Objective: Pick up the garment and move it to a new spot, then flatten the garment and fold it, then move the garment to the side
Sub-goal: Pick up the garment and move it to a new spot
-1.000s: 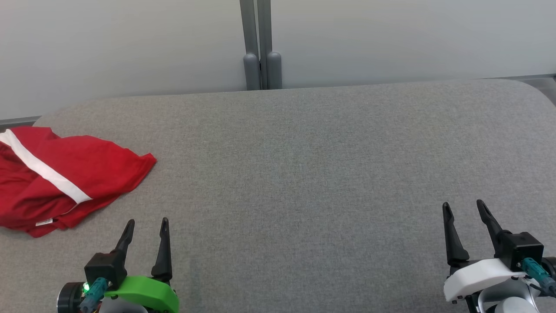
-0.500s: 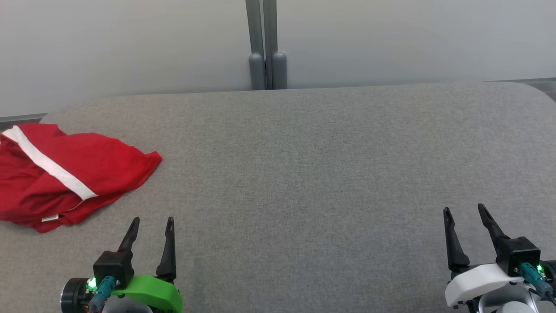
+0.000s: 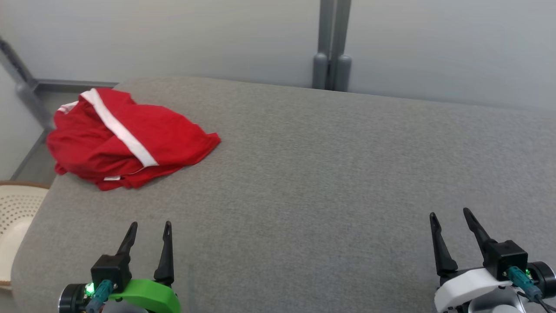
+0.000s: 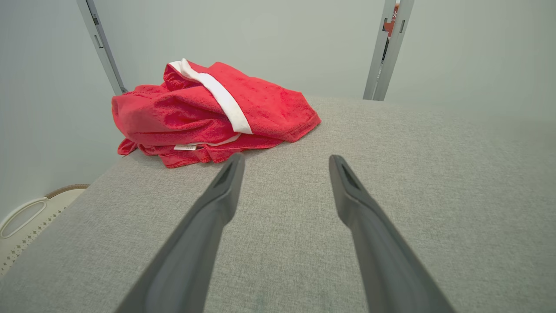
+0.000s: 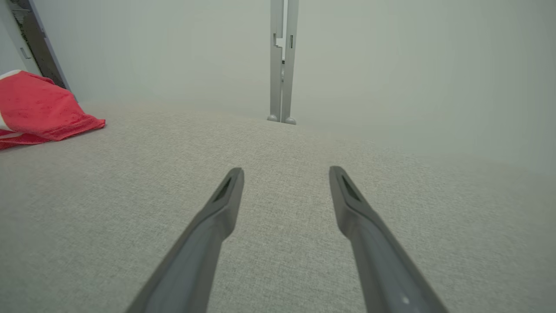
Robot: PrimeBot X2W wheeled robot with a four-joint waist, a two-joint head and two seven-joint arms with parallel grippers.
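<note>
The garment [image 3: 126,139] is red with a white stripe and lies crumpled in a heap at the far left corner of the grey table [image 3: 304,174]. From the left wrist the garment [image 4: 208,113] shows just ahead and left of the fingertips. My left gripper [image 3: 149,227] hovers open near the table's front left, well short of the heap, nothing between its fingers. At the front right my right gripper [image 3: 449,215] is open and empty too. The right wrist view catches the garment [image 5: 39,108] at its far left edge.
A pale perforated basket [image 3: 13,217] stands on the floor beyond the table's left edge. Grey wall panels with a vertical post [image 3: 331,43] run behind the table. The table's wide grey surface stretches between the two grippers.
The whole head picture has shifted right, so the camera has turned left and the basket has come into view. The garment lies as before. Both grippers stay open but have moved left over the table.
</note>
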